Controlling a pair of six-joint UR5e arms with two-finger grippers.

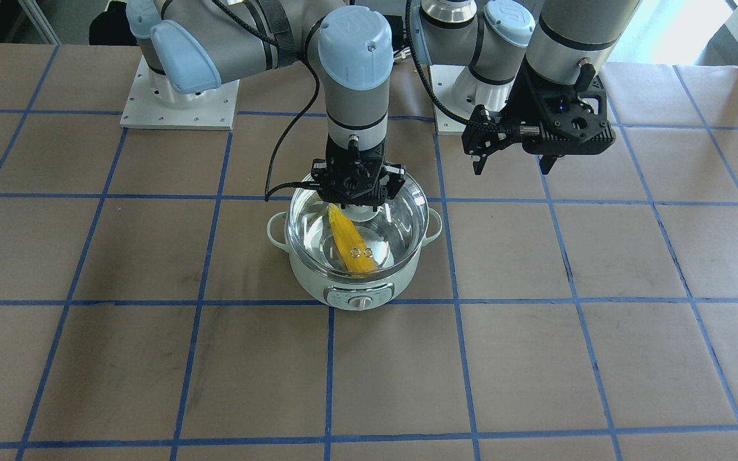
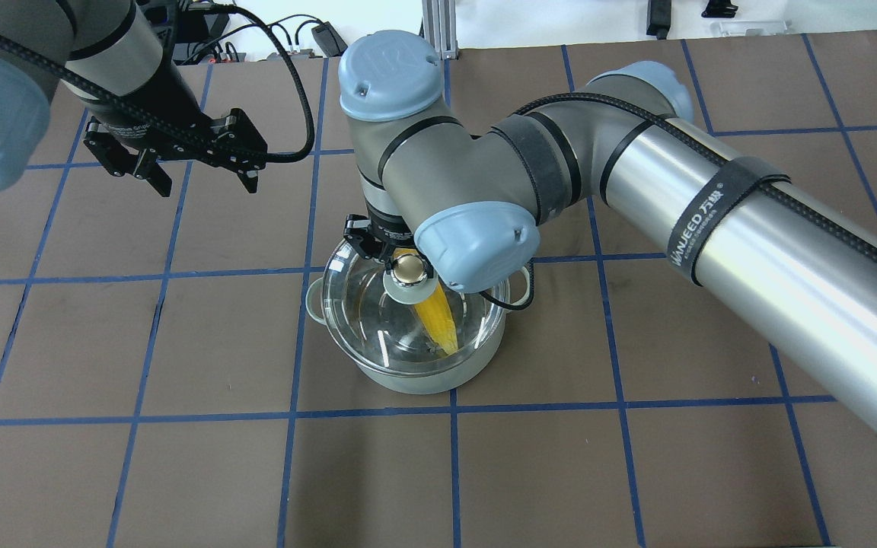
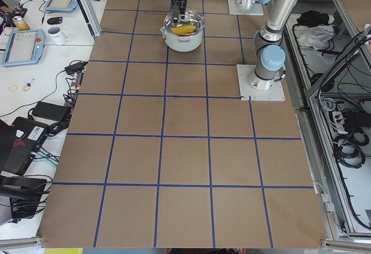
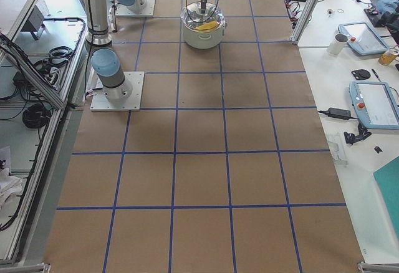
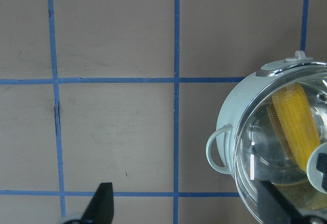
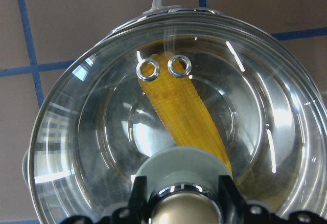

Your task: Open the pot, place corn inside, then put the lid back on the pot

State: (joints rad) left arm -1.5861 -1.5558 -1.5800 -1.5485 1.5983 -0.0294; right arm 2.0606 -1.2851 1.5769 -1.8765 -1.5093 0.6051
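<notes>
1. Brown paper marked with a blue tape grid covers the table.
2. The pot stands upright near the middle of the table, beside a crossing of tape lines. Its control dial faces the operators' side, and a loop handle sticks out on either side.
3. The corn lies inside the pot, slanted across the shiny steel bottom. It shows clearly through the glass in both wrist views.
4. The lid covers the mouth of the pot. Its two vent rings sit on the dial side, directly over the corn in the right wrist view. I cannot tell whether the metal rim sits fully on the pot or is held just above it.
5. The right gripper points straight down over the pot. Its fingers are half closed on the lid's knob, one on each side and touching it.
6. The left gripper hangs above bare table on the robot's left of the pot, well apart from it. Its fingers are spread wide and hold nothing.
</notes>
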